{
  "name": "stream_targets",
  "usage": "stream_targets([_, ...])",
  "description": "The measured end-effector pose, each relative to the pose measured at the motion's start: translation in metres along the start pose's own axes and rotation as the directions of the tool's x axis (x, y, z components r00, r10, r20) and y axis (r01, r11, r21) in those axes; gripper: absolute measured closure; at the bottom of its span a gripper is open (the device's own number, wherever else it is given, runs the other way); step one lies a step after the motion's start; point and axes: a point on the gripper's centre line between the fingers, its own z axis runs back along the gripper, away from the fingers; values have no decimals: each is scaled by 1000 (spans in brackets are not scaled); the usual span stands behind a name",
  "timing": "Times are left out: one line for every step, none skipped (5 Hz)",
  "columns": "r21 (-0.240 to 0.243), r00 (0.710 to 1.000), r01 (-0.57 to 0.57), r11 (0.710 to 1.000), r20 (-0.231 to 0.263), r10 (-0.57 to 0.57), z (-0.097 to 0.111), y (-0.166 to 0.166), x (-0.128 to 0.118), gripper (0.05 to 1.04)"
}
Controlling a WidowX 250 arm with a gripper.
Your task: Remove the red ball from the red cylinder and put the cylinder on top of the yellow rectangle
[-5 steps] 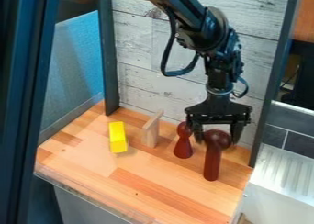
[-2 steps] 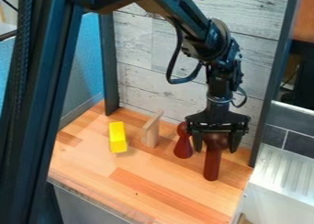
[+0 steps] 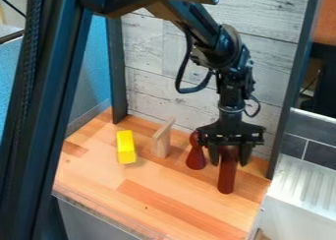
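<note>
The upper end of the red cylinder (image 3: 227,177) is covered by the tool (image 3: 229,161), so the contact there cannot be made out. Just left of the cylinder, the right side of the dark red pawn-shaped piece's head (image 3: 195,139) is partly hidden by the tool. Above the cylinder, the arm (image 3: 226,52) is cut off by the top edge. Far to its left, the table's (image 3: 92,170) near corner is hidden by a dark post (image 3: 56,86). To its right, the ridged white surface (image 3: 305,190) is cut off by the picture's edges.
</note>
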Motion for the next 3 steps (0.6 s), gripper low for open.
stream_targets([-53,996,88,995,-1,-88,1,4,-4,613])
stream_targets([-126,993,111,986,50,-105,30,6,-1,613])
stream_targets([-218,992,109,970,87,-92,60,13,3,614])
